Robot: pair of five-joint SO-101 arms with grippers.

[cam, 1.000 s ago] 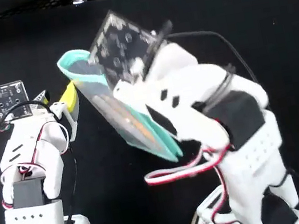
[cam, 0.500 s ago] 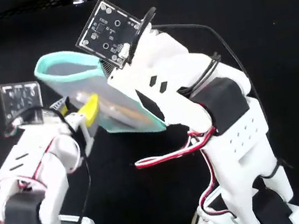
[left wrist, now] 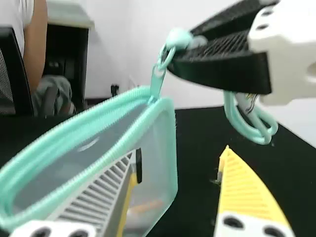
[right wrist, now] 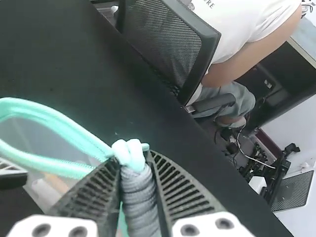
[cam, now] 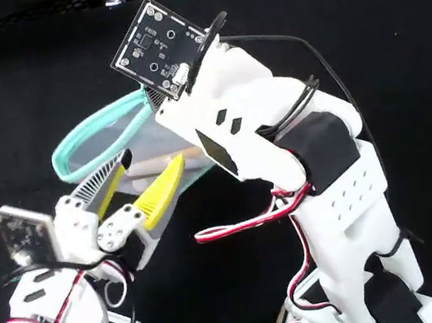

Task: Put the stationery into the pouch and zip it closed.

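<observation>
Office (mesh desk chair (right wrist: 163,34))

Here's the frosted see-through plastic pouch (cam: 149,150), soft and slightly glossy, light catching its wall. Its mint zip tape (left wrist: 74,133) reads as woven cloth, finely ribbed. The small mint zip pull (left wrist: 159,74) looks like painted metal, smooth with a sheen. The right arm's black fingers (left wrist: 222,57) are matt plastic, grooved in a grid, and the grey cord (right wrist: 133,197) pinched between them is braided, rough fabric. The left arm's yellow finger (cam: 163,192) is ribbed matt plastic too. The white arm shells (cam: 351,213) are smooth plastic, satin at most. Underneath, the black desk (cam: 402,28) wears a flat, matt cloth.
</observation>
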